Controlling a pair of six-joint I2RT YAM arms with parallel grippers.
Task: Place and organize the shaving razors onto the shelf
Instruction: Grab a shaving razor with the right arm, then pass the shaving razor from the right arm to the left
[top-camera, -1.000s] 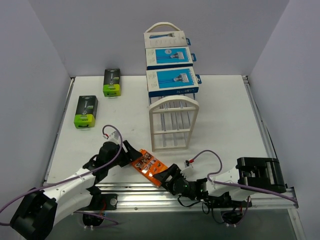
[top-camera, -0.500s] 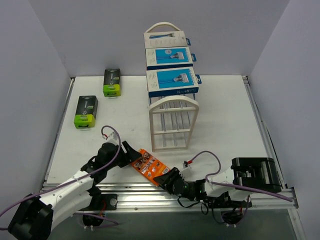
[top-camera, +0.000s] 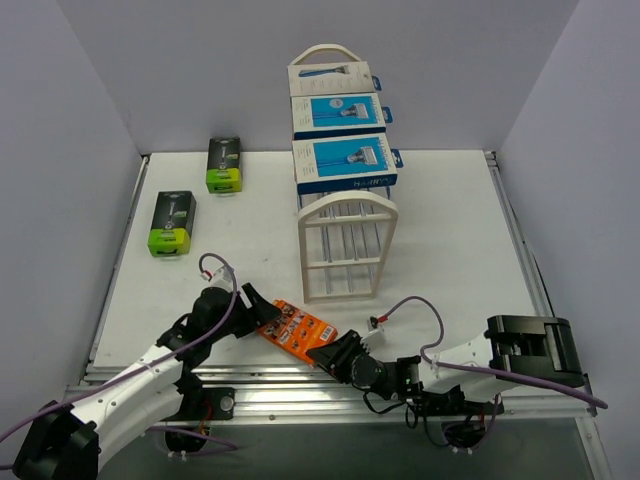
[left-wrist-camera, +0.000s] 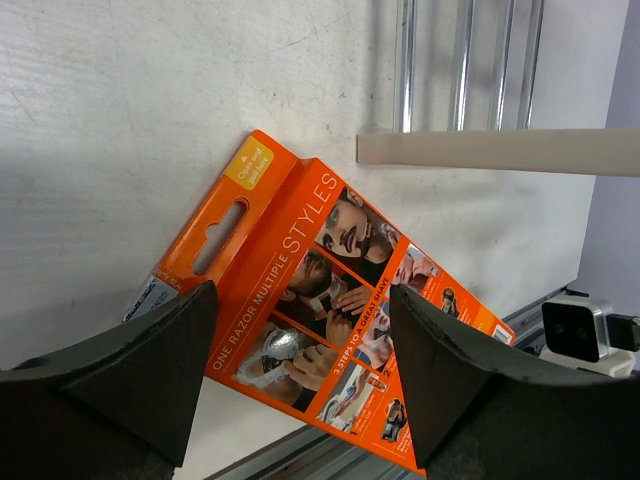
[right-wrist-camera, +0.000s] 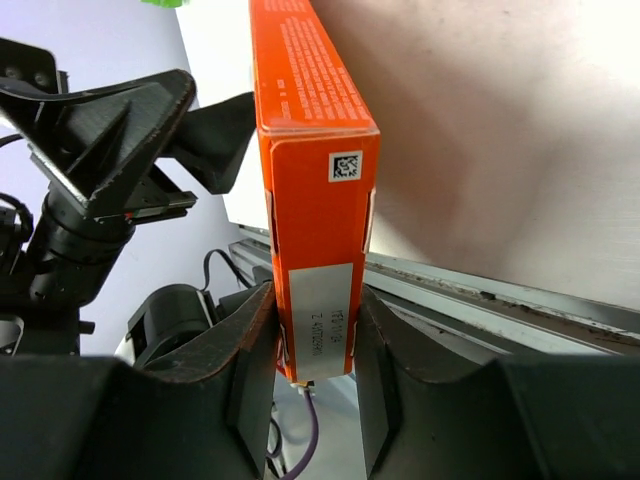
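An orange shaving razor box (top-camera: 299, 333) is held tilted at the table's near edge, angled toward the right. My right gripper (top-camera: 337, 353) is shut on its near end; in the right wrist view both pads press the box's narrow labelled end (right-wrist-camera: 318, 320). My left gripper (top-camera: 262, 311) is open at the box's far-left end, its fingers (left-wrist-camera: 150, 370) spread wide over the printed face (left-wrist-camera: 300, 270). The white shelf (top-camera: 345, 250) stands mid-table with three blue-and-white razor boxes (top-camera: 345, 165) along its top. Two black-and-lime razor boxes (top-camera: 171, 222) (top-camera: 224, 163) lie at the left.
A metal rail (top-camera: 330, 386) runs along the table's near edge under the orange box's end. The shelf's cream base bar (left-wrist-camera: 500, 150) is just beyond the left gripper. Walls close in the table on the left, back and right.
My right gripper has closed onto the near end of the orange box. The left gripper has opened a little wider; the box has barely shifted.
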